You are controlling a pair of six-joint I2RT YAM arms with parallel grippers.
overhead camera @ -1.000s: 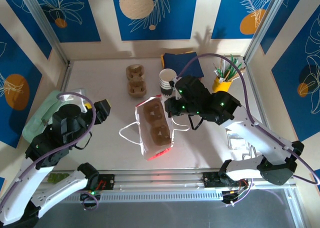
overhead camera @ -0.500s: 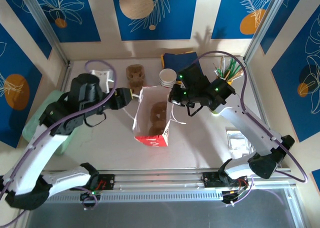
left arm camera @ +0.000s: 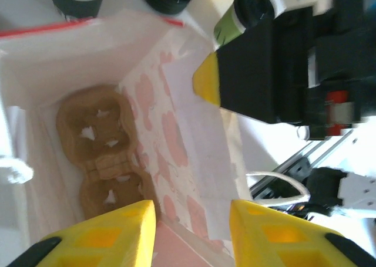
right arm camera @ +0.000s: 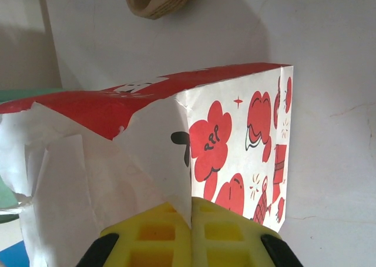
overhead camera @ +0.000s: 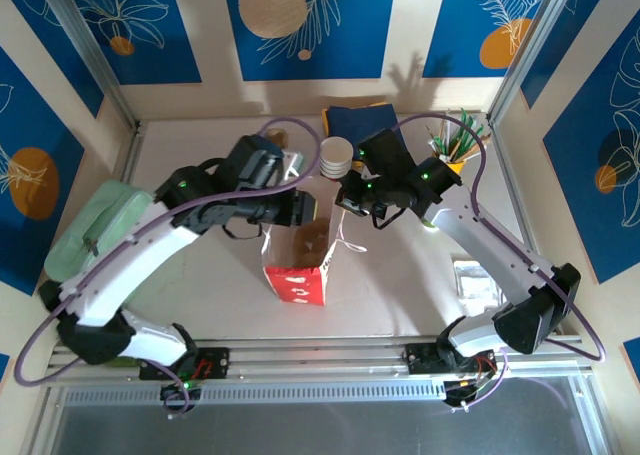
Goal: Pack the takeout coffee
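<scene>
Bag (overhead camera: 297,260) upright, tray (left arm camera: 100,149) inside. My right claw (right arm camera: 191,220) clamps its rim, left claw (left arm camera: 191,220) hovers over the opening, jaws apart — coffee (left arm camera: 247,12) outside, not yet packed.

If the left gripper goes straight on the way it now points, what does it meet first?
Probably the left gripper meets the side wall of the white paper bag with red prints; deeper lies the brown cardboard cup carrier. Depth is unclear.

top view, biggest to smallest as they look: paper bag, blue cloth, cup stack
1. paper bag
2. blue cloth, partly covered, so its full size is unsure
3. cup stack, smallest, though it stands up nearer the camera
</scene>
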